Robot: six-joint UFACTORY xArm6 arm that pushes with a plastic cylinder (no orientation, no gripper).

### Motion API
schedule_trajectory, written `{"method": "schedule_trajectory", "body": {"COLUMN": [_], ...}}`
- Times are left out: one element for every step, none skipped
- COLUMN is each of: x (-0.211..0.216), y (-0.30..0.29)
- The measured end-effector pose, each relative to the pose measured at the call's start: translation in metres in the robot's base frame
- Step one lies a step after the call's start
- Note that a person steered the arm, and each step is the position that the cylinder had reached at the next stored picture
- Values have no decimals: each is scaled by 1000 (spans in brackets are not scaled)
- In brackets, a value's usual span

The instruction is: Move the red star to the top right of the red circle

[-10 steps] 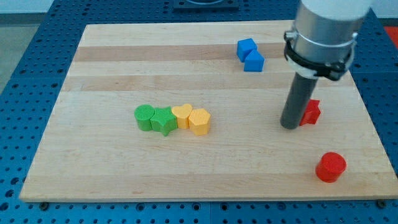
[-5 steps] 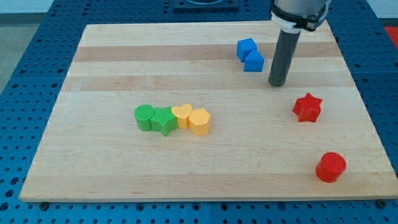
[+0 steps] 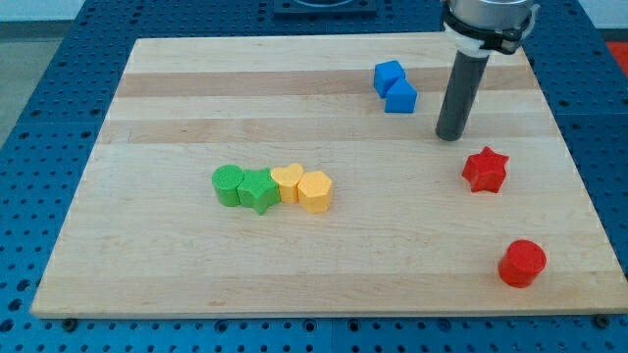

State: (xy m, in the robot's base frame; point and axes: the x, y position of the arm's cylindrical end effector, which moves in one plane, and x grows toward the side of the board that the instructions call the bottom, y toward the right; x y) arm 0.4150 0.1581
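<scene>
The red star (image 3: pixel 485 170) lies on the wooden board (image 3: pixel 196 98) at the view's right. The red circle (image 3: pixel 521 263) lies below it and slightly to the right, near the board's bottom right corner. My tip (image 3: pixel 450 135) stands on the board above and to the left of the red star, a short gap away, not touching it. It is to the right of the blue blocks.
Two blue blocks (image 3: pixel 390 76) (image 3: pixel 400 97) touch each other at the top, left of my tip. A row of a green circle (image 3: pixel 229 185), green star (image 3: pixel 259 191), yellow heart (image 3: pixel 287 182) and yellow hexagon (image 3: pixel 315 191) sits left of centre.
My tip went from beside the red star's left up toward the blue blocks, then shifted slightly right and down. The blocks have not moved.
</scene>
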Motion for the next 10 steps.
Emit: {"method": "schedule_trajectory", "body": {"x": [59,133,133,133,103,65,66,95,98,112], "y": [10,37,37,37,29,53,74,110,110,109]}}
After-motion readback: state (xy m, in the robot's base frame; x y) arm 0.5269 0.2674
